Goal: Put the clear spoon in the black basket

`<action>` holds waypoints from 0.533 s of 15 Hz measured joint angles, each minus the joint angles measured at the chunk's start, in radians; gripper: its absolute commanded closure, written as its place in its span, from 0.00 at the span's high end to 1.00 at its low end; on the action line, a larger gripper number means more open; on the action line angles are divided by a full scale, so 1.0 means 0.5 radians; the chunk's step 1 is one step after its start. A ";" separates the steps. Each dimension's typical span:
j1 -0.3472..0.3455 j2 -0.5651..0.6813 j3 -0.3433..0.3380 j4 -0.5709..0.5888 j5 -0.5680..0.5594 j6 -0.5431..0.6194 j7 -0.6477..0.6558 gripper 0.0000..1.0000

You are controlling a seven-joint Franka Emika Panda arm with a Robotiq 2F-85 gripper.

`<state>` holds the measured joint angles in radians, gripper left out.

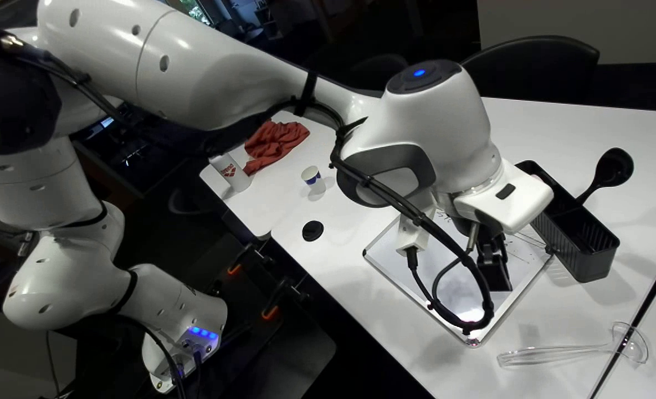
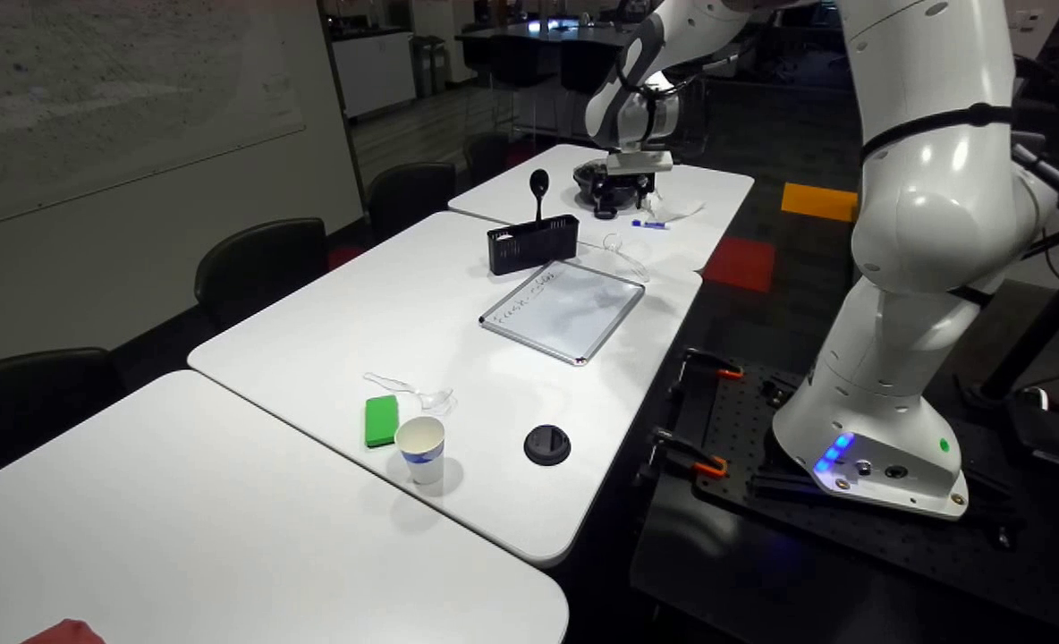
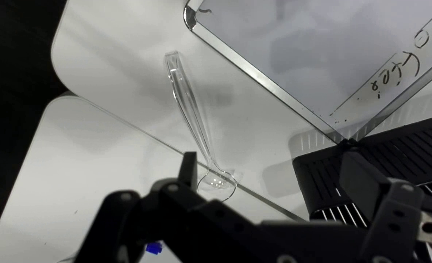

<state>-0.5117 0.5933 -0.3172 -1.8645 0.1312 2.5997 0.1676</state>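
Observation:
A clear spoon (image 1: 555, 353) lies flat on the white table, its bowl across the table seam. It also shows in an exterior view (image 2: 630, 260) and in the wrist view (image 3: 187, 98). Another clear spoon (image 2: 413, 392) lies near a paper cup. The black basket (image 1: 594, 267) stands upright beside the whiteboard, a black ladle (image 1: 614, 167) leaning out of it. It also shows in an exterior view (image 2: 529, 249) and at right in the wrist view (image 3: 316, 179). My gripper (image 3: 274, 171) is open and empty, raised above the table; its left finger overlaps the view beside the spoon's bowl.
A framed whiteboard (image 2: 565, 313) lies beside the basket. A paper cup (image 2: 420, 452), a green box (image 2: 382, 420) and a black lid (image 2: 547, 444) stand farther off. A blue marker (image 2: 649, 224) and a dark bowl (image 2: 592, 183) are on the adjoining table.

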 measured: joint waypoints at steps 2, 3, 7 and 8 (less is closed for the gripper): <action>-0.089 0.159 0.032 0.148 0.062 -0.016 -0.070 1.00; -0.133 0.233 0.044 0.224 0.084 -0.041 -0.092 1.00; -0.251 0.485 0.040 0.509 0.095 -0.175 -0.094 1.00; -0.260 0.520 0.038 0.550 0.095 -0.185 -0.093 1.00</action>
<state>-0.6416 0.8531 -0.2983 -1.5895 0.1786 2.5070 0.1209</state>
